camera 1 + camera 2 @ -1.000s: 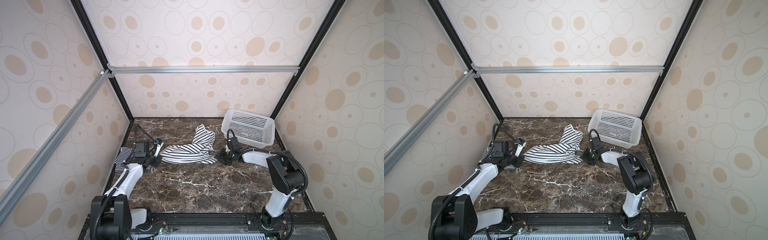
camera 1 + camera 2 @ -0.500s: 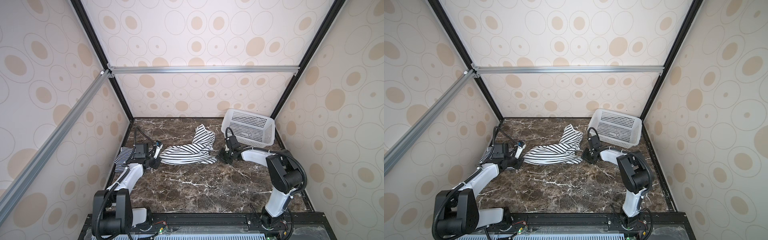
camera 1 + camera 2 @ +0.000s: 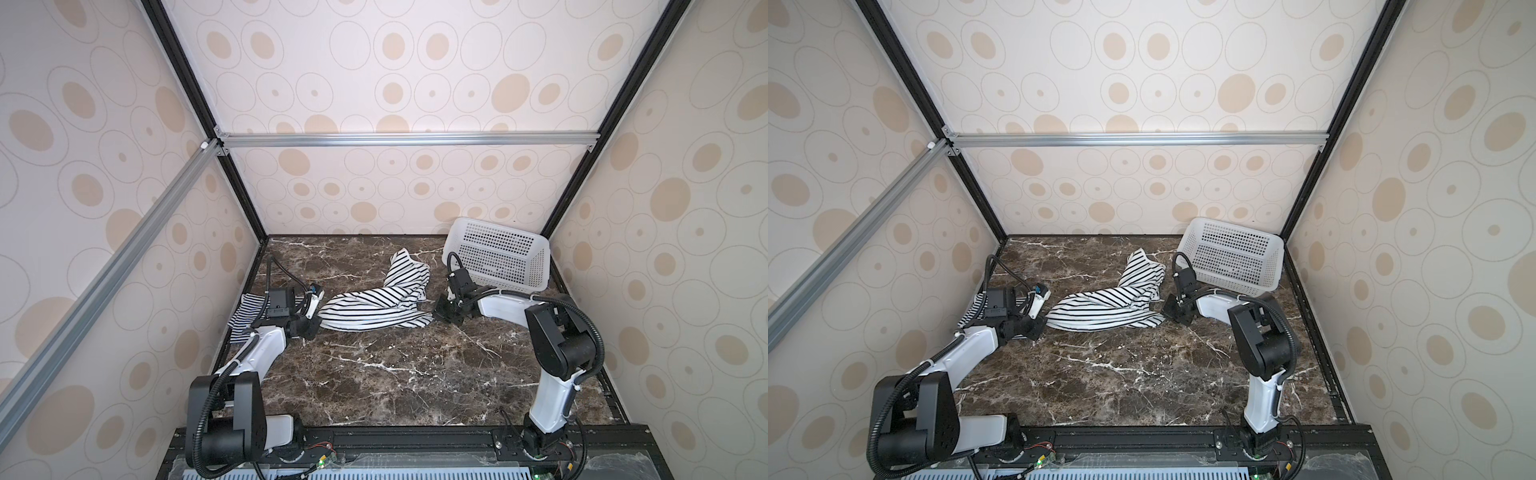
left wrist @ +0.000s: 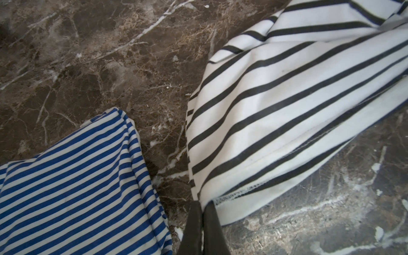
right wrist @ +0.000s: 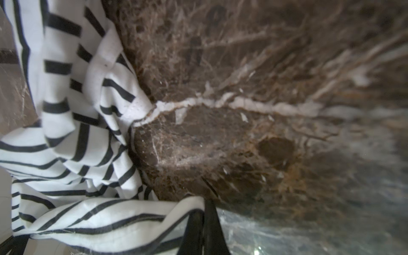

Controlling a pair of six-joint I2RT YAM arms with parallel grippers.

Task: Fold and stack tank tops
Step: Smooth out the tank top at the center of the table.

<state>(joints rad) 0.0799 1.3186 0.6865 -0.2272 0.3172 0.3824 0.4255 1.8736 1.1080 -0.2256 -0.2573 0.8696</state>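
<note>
In both top views the black-striped top (image 3: 374, 311) lies mid-frame between the left gripper (image 3: 316, 323) and right gripper (image 3: 436, 315). The blue top (image 3: 245, 313) sits at the left.

Left wrist: jaws pinch the black-striped top's hem corner, bottom centre.

Right wrist: jaws clamp its edge, bottom centre.

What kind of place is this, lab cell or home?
Likely a purpose-built robot test cell: aluminium frame bar and wallpaper panels for walls, left arm and right arm on a base rail, black-striped tank top on a marble-look tabletop.
</note>
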